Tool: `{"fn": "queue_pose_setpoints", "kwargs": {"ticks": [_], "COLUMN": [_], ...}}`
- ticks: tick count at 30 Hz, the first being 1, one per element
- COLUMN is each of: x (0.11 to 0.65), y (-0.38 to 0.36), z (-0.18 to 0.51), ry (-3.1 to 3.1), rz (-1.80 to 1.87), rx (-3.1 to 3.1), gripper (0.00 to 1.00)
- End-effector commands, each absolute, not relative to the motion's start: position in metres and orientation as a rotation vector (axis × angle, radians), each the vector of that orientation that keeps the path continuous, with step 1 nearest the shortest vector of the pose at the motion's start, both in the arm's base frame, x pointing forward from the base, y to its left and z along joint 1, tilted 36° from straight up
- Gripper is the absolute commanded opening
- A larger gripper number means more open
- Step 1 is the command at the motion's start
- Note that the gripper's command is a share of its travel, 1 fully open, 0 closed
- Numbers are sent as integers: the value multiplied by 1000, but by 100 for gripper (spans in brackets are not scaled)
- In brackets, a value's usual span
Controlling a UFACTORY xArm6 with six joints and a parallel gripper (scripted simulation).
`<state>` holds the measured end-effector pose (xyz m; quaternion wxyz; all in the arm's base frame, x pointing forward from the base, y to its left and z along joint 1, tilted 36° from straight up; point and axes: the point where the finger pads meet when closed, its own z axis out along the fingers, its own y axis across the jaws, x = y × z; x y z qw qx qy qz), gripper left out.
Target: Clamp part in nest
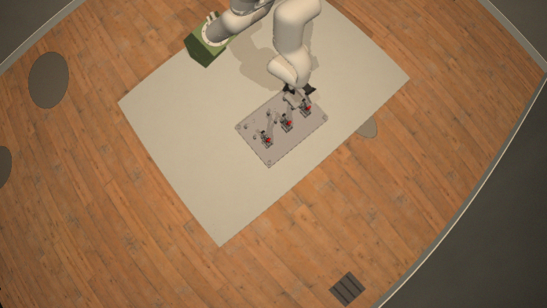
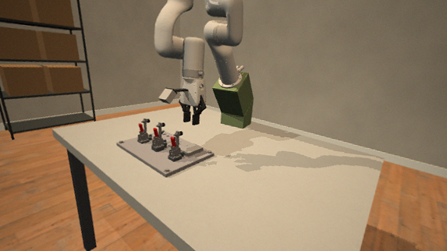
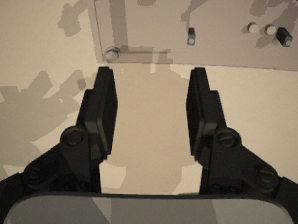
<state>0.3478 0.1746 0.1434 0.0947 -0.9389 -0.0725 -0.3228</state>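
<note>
Tool (image 2: 191, 117): fingers half spread, nothing pinched, held above counter (image 2: 294, 200) just behind fixture plate (image 2: 143, 155).
Part (image 2: 194, 149): seated on plate, right nest.
Risk: clamp (image 2: 176, 146) judged unlocked; part may be shifted when handle is pushed.

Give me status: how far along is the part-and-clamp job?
Done, apparently: a grey part lies on the fixture plate in the end nest. Seating can't be checked from these views. In hand: nothing; the gripper hangs open and empty over the table, just off the plate's edge. Left: closing that nest's clamp, whose red handle stands up.
</note>
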Motion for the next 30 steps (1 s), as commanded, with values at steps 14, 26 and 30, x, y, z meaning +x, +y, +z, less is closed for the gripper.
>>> {"fn": "queue_pose_setpoints", "kwargs": {"ticks": [14,26,30], "x": [325,320,320], "y": [167,165,165], "z": [177,186,186], "ry": [-212,-212,-212], "rz": [-896,-896,-896], "rx": [-2840,-2840,-2840], "gripper": [47,47,47]}}
